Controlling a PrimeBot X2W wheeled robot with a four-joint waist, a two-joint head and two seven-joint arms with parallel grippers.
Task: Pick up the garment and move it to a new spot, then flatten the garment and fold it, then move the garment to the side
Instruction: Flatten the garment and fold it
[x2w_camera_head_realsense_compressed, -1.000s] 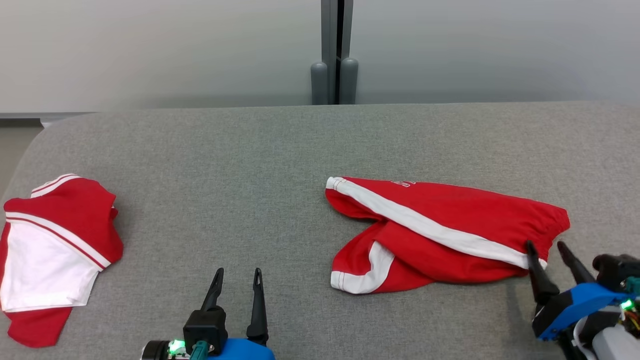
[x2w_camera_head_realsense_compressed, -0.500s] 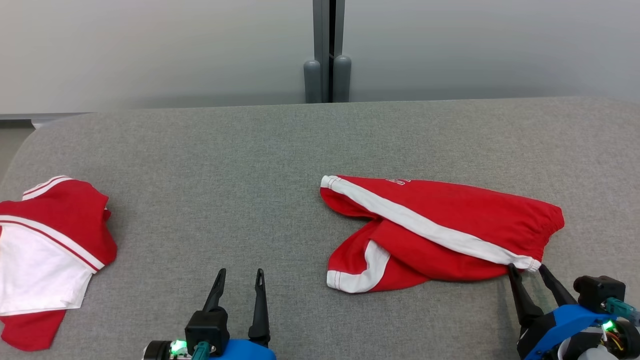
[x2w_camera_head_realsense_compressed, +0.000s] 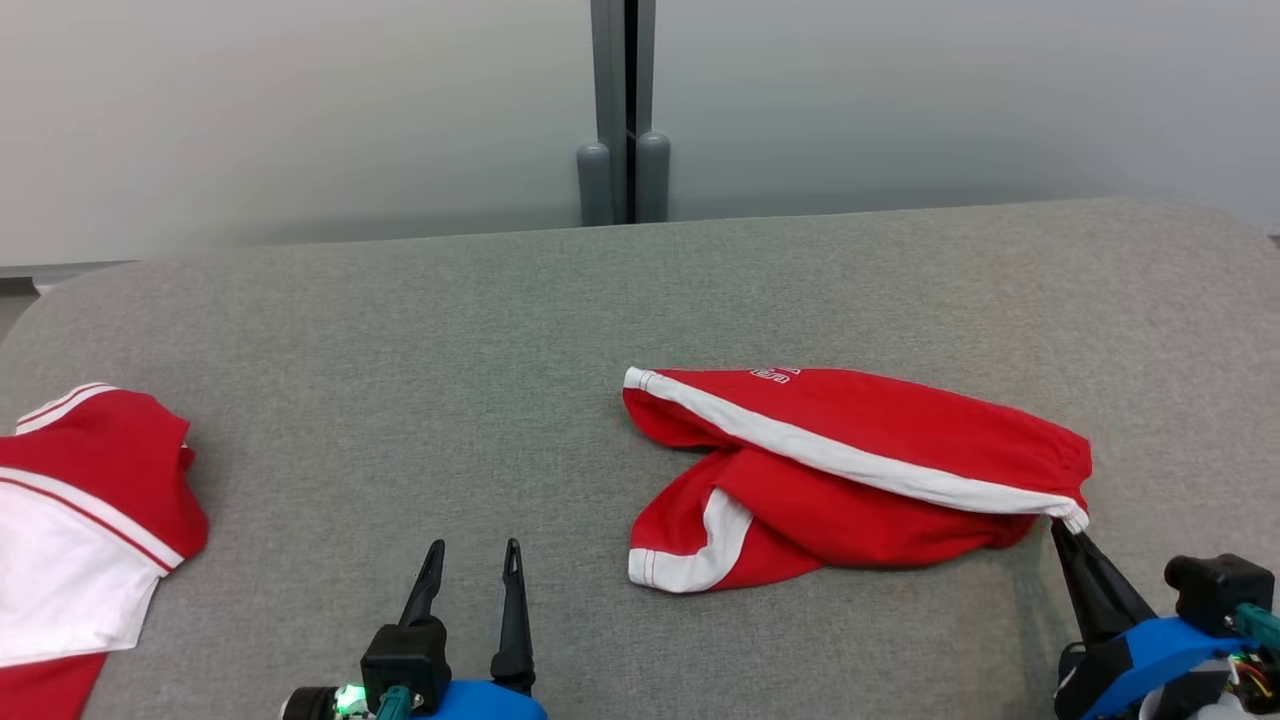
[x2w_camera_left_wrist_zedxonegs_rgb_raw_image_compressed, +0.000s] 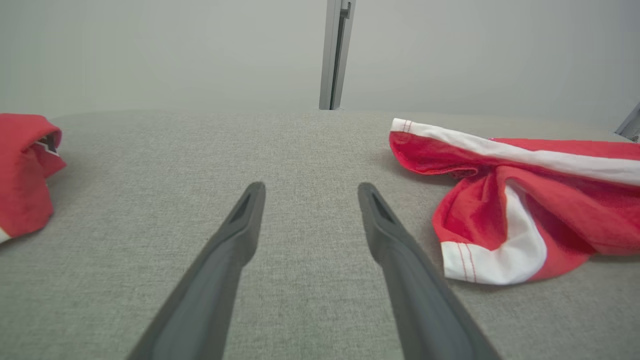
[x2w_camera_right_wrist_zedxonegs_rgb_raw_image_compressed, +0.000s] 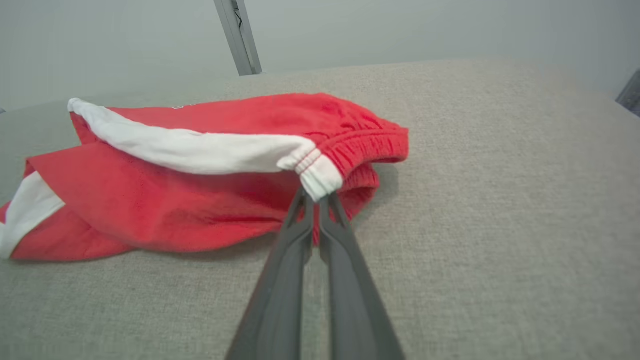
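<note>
**Shorts (x2w_camera_head_realsense_compressed: 880, 470) gripped at one corner**

Nearest, low on the left: left gripper (x2w_camera_head_realsense_compressed: 474, 546), fingers spread wide with nothing between them, pointing out over the bare grey table (x2w_camera_head_realsense_compressed: 400, 330). Well apart from both pieces of clothing.

Low on the right: right gripper (x2w_camera_head_realsense_compressed: 1060, 528), fingers pressed together and clamped on the white end of the waistband (x2w_camera_right_wrist_zedxonegs_rgb_raw_image_compressed: 320, 180). Cloth drawn to a point at the fingertips. Red elastic gathers bunched just beyond the grip.

Farther in, right of centre: red shorts lying rumpled on the table, waistband to the right, legs toward the middle. White stripe (x2w_camera_head_realsense_compressed: 850, 462) running along the top from the waistband to the far leg hem. Near leg twisted under, its white cuff (x2w_camera_head_realsense_compressed: 690, 555) turned toward the front edge.

At the far left edge: red-and-white shirt (x2w_camera_head_realsense_compressed: 80, 520), loosely folded, partly cut off by the frame, well apart from the shorts.

Small white lettering (x2w_camera_head_realsense_compressed: 775, 374) near the far edge of the shorts, too small to read.

Beyond the table: pale wall (x2w_camera_head_realsense_compressed: 300, 100), split by a grey upright post (x2w_camera_head_realsense_compressed: 622, 110).
</note>
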